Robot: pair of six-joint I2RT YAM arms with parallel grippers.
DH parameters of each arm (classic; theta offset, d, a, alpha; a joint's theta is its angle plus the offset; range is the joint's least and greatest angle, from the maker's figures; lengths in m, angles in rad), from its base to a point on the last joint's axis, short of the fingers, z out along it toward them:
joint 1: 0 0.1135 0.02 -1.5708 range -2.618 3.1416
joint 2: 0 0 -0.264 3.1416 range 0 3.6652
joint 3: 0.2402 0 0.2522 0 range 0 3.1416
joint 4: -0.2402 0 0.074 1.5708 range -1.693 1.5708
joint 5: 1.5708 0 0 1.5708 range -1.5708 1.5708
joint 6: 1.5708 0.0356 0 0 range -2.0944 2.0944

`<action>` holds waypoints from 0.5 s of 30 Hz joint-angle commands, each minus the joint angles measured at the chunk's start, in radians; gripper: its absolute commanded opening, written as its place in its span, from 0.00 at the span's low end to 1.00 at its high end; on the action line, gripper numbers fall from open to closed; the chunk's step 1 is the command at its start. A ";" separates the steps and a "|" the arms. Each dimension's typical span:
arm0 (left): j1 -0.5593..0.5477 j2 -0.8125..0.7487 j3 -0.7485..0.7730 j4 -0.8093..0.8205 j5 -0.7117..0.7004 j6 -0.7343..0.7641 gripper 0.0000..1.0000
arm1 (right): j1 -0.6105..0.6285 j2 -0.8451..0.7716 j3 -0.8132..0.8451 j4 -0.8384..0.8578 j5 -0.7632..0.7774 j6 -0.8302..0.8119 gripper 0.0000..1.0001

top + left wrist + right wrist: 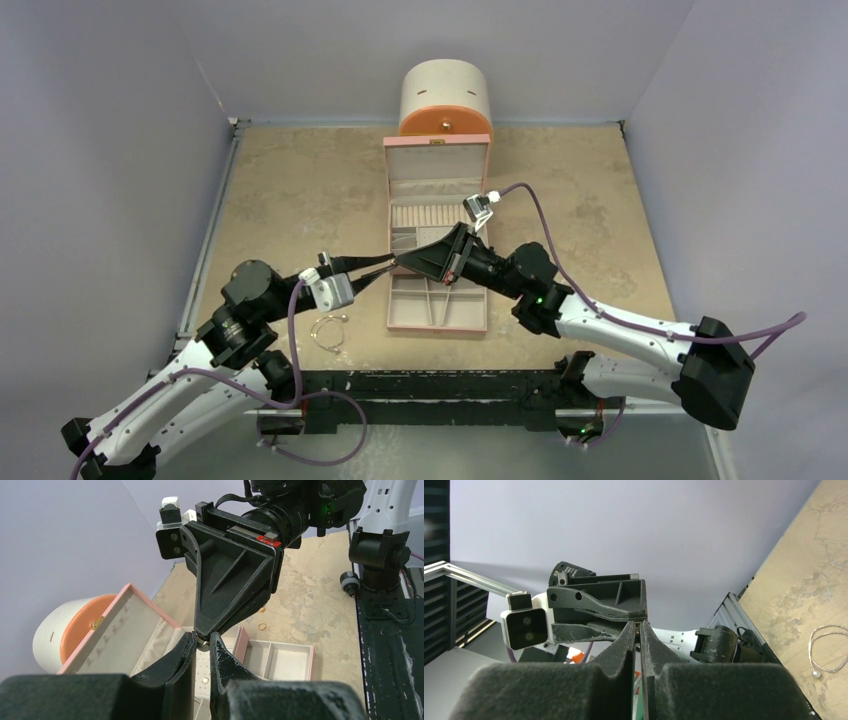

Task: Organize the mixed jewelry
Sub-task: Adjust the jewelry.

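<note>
A tiny metal piece (202, 641) is sitting clamped in the left hand (202, 645) above the pink box (436, 322), the right hand (638, 626), fingers together, is touching it, and the bangle (826, 627) is lying on the counter (290, 190) left of the box.

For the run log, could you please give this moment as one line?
left gripper: over pink jewelry box, jaws pinching tiny metal piece | right gripper: tip touching it, grip unclear | bangle: on table
</note>
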 commanded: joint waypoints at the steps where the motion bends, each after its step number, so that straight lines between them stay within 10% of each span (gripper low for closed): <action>1: -0.004 -0.002 -0.006 0.055 -0.013 0.018 0.00 | 0.011 -0.008 -0.002 0.071 0.002 0.002 0.06; 15: -0.003 -0.010 0.001 0.016 0.002 0.007 0.05 | 0.013 -0.022 0.010 0.039 0.010 -0.041 0.00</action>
